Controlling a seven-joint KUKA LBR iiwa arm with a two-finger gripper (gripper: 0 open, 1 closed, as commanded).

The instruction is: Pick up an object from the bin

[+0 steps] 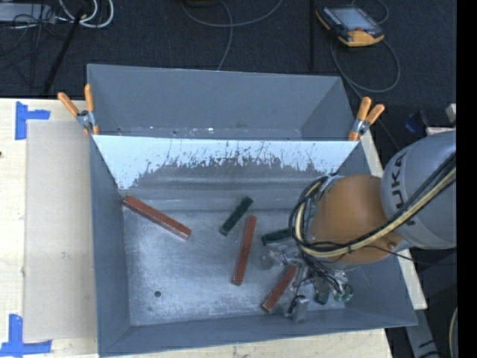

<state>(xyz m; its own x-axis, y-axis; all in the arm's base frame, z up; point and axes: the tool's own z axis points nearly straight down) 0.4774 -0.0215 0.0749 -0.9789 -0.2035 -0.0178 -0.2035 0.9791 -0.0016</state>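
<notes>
Lying far left on the floor of the bin (216, 103) is a long red-brown bar (156, 216). Next come a dark green block (236, 215), a second red-brown bar (244, 250) and, near right, a shorter red-brown bar (277, 291). The end effector (302, 295) sits just beside this last bar (open or closed, I cannot tell).

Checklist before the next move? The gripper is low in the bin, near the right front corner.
1. Gripper is at the short brown bar: ok.
2. Bar is actually gripped: cannot tell.
3. Middle brown bar lies apart from the gripper: ok.
4. Dark green block and left brown bar are well clear: ok.
5. Clearance to the bin's front wall: cannot tell, it looks close.
</notes>
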